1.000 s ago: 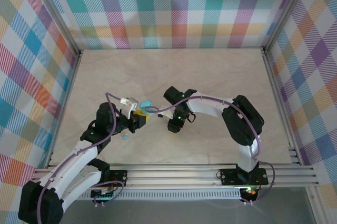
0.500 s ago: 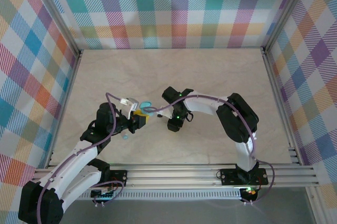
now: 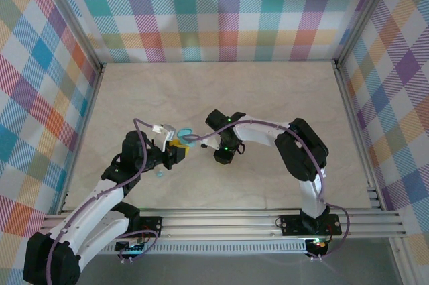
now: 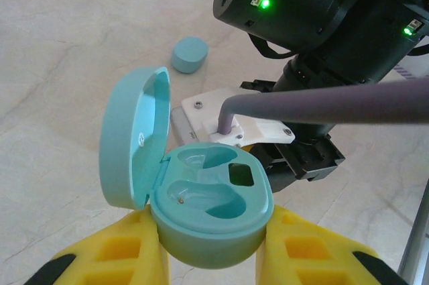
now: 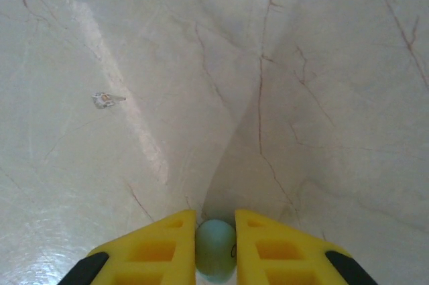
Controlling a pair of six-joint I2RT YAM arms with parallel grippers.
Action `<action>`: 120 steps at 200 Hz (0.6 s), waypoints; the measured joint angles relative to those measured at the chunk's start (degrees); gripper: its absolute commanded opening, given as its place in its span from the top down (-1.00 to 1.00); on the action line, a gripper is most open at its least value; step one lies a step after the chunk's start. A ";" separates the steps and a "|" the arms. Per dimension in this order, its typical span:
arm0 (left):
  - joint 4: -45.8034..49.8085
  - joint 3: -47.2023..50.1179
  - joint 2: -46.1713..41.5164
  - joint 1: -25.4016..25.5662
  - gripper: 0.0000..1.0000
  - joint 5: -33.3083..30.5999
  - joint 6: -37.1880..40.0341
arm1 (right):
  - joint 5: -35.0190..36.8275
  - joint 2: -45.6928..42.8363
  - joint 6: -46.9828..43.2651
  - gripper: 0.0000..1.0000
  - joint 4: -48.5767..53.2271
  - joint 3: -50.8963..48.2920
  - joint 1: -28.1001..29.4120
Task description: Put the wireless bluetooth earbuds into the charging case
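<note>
Left gripper (image 4: 211,258): jaws clenched on the base of the teal charging case (image 4: 213,208), held between the yellow fingers (image 4: 120,255).
Case lid (image 4: 131,141): swung open to the left, wells facing up.
Beyond the case: a small teal rounded piece (image 4: 190,54) lies apart on the marbled worktop (image 4: 80,43).
Right gripper (image 5: 216,228): jaws grasping one light-blue earbud (image 5: 216,246), low against the worktop, right of the case.

Held close to the charging case (image 4: 211,211) on either side.
Clamping the case between the left fingers (image 4: 127,251), with the left arm (image 3: 100,198) stretched up to it; pinching one earbud (image 5: 216,248) in the right fingers (image 5: 161,245) just right of the case, with the right arm (image 3: 268,136) folded at the elbow.
</note>
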State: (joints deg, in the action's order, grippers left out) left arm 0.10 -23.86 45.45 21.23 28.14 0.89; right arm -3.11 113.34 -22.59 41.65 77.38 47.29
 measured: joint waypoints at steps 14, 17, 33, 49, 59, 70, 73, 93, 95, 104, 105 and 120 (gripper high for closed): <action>0.00 0.00 0.00 0.00 0.96 0.00 0.00 | 0.39 -0.04 1.25 0.72 -0.07 0.00 -0.07; 0.00 0.00 0.00 0.00 0.96 0.00 0.00 | 0.52 -0.07 1.57 0.73 -0.07 0.00 -0.11; 0.00 0.00 -0.13 0.00 0.96 -0.20 0.00 | 1.05 -0.20 2.97 0.76 -0.20 0.00 -0.35; 0.00 0.00 -0.28 0.00 0.96 -0.33 0.00 | 1.46 -0.44 4.50 0.79 -0.26 0.00 -0.87; 0.00 0.00 -0.31 0.00 0.96 -0.37 0.00 | 1.77 -0.79 5.35 0.80 -0.33 0.00 -1.38; -0.02 0.00 -0.31 0.00 0.96 -0.37 -0.02 | 2.08 -1.60 6.23 0.81 -0.46 0.00 -1.99; -0.02 0.00 -0.31 0.00 0.96 -0.37 -0.02 | 2.10 -1.92 6.56 0.82 -0.46 0.00 -2.19; -0.09 0.00 -0.31 0.00 0.96 -0.37 -0.04 | 2.05 -4.31 8.09 0.83 -0.76 -0.09 -3.13; -0.09 0.00 -0.31 0.00 0.96 -0.37 -0.04 | 2.08 -4.61 8.28 0.83 -0.81 -0.11 -3.19; -0.17 0.00 -0.22 0.00 0.96 -0.33 -0.07 | 2.05 -5.86 8.94 0.83 -1.11 -0.24 -3.65; -0.20 0.00 -0.20 0.00 0.96 -0.35 -0.07 | 2.03 -6.01 8.98 0.83 -1.14 -0.26 -3.72; -0.39 0.00 0.11 0.00 0.96 -0.26 -0.13 | 1.77 -7.89 10.23 0.84 -1.51 -0.55 -4.42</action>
State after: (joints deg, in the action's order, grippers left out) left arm -0.30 -23.86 45.56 21.23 27.88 0.75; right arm -1.34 105.45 -12.36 40.14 76.84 42.87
